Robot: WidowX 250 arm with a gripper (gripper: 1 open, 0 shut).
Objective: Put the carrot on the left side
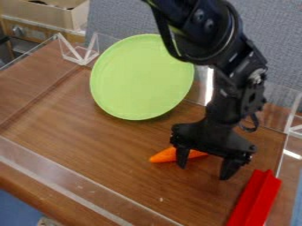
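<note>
Left to right: green plate (141, 75) leaning at the back of the wooden tabletop (71, 119); carrot (175, 156) lying flat toward the right; end effector (207, 161) spread wide, straddling the carrot's rear end, nothing held; 2 red bars (259, 201) at the right. Step: approach to grasp. Next: lower, close, carry leftward.

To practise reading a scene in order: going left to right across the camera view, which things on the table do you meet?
Green plate → carrot → gripper → red bars.
</note>
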